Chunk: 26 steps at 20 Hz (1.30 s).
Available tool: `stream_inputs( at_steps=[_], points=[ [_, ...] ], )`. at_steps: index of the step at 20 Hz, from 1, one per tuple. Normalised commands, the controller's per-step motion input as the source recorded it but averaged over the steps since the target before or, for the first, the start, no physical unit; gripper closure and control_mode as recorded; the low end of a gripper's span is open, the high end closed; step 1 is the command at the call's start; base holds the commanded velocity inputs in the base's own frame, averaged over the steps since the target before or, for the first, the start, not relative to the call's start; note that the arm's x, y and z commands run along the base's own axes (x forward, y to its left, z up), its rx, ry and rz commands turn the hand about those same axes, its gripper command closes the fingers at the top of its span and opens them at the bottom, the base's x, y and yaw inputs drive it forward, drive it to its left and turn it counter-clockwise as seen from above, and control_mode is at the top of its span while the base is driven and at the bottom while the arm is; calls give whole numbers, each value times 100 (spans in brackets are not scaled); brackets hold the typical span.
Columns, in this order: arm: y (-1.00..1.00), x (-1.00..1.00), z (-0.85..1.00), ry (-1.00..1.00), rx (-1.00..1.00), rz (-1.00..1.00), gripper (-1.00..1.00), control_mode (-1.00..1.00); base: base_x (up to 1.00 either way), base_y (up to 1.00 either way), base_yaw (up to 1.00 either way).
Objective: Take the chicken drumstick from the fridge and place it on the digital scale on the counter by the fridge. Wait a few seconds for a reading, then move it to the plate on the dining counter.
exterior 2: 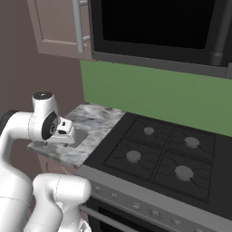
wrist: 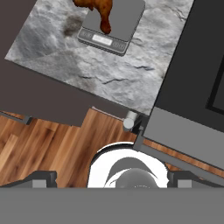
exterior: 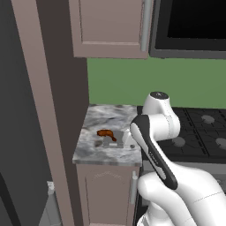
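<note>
- One chicken drumstick [exterior: 105, 133] lies on the digital scale [exterior: 113, 139], hanging over its fridge-side edge; the hand view cuts off its thick end.
- Its long axis runs roughly along the counter's front, thin end toward the stove.
- One scale sits on the narrow marbled counter [exterior: 99, 152]; the arm hides part of it in the right base view.
- The pincer [wrist: 111, 179] is spread wide, holding nothing, back over the wooden floor [wrist: 52, 148].
- The stove [exterior 2: 154, 154] shows four burners.
</note>
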Motion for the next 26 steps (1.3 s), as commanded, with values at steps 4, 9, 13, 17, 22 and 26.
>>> stream_inputs(
  at_steps=[4,9,13,17,22,26],
  points=[
    [0,0,0,0,0,0,-100,-100,0,0,0],
    [0,0,0,0,0,0,-100,-100,0,0,0],
    [8,32,-13,0,0,0,-100,-100,0,0,0],
    [39,100,-46,0,0,0,-100,-100,0,0,0],
    [40,100,-31,0,0,0,-100,-100,0,0,0],
    [30,98,-20,1,0,0,-100,-100,0,0,0]
  ],
)
